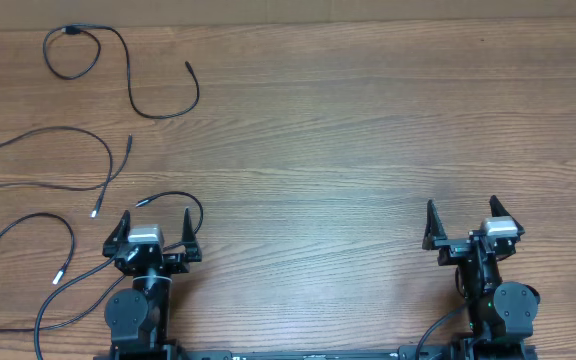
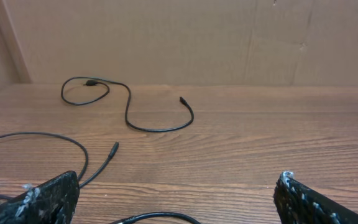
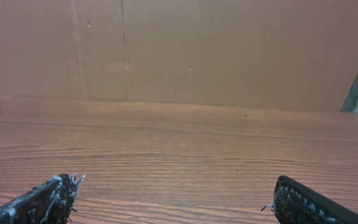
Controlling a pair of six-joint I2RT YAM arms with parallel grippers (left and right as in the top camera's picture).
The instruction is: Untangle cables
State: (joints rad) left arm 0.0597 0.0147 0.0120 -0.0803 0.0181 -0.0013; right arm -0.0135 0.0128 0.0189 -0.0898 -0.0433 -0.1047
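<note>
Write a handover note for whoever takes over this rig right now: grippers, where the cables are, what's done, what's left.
Left gripper: open, empty, at the near edge.
Right gripper: open, empty, at the near edge.
Cables: all on the left half of the table, in loose curves: far cable, middle cable, lower cable, nearest cable arching just ahead of the left gripper.
Done: they look mostly separated, no bundle.
Left: far cable curls into a loop at one plug end; middle cable seems to cross itself near its plugs. Check both.
</note>
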